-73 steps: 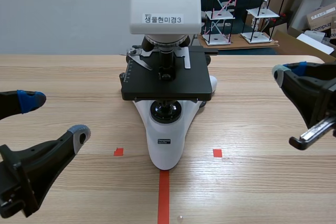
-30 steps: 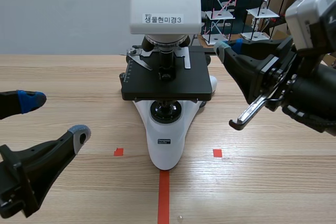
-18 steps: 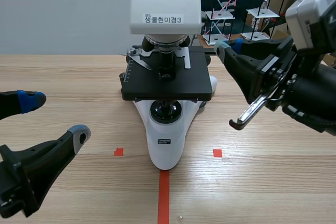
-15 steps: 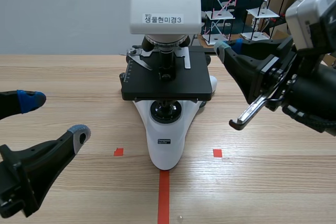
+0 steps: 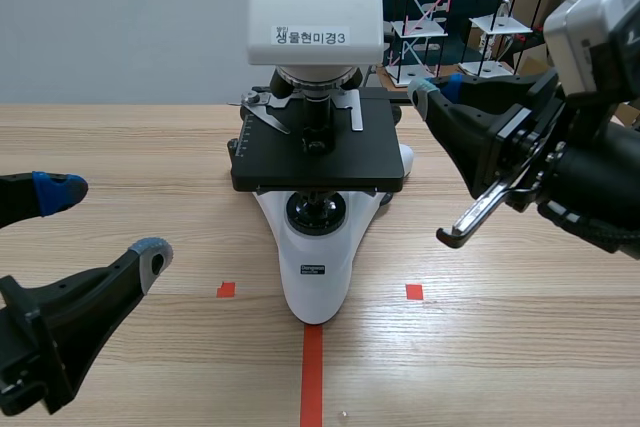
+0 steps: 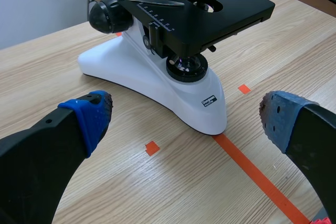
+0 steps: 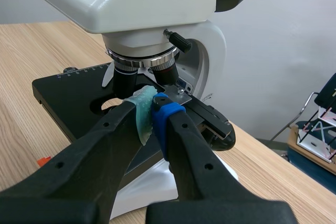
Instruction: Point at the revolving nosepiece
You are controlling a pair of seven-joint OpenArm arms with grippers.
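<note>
Nearest, at the tabletop's (image 5: 500, 347) near left corner: left claw (image 5: 105, 222), spread wide, holding nothing. Farther in, by the right edge of the microscope's (image 5: 315, 247) stage (image 5: 350, 152): right claw (image 7: 153, 113), raised, pads pressed together on nothing, tips aimed up at the revolving nosepiece (image 7: 140, 56). Sits under the white head, above the stage, mid-tabletop. Likely rigid metal yet free to turn, carrying fragile lenses; best only pointed at, or touched at the ring's rim.

Your right gripper (image 5: 428, 90) has swung in from far out on the right (where it hung lower) to sit just beside the microscope's (image 5: 315, 7) nosepiece (image 7: 140, 59).
</note>
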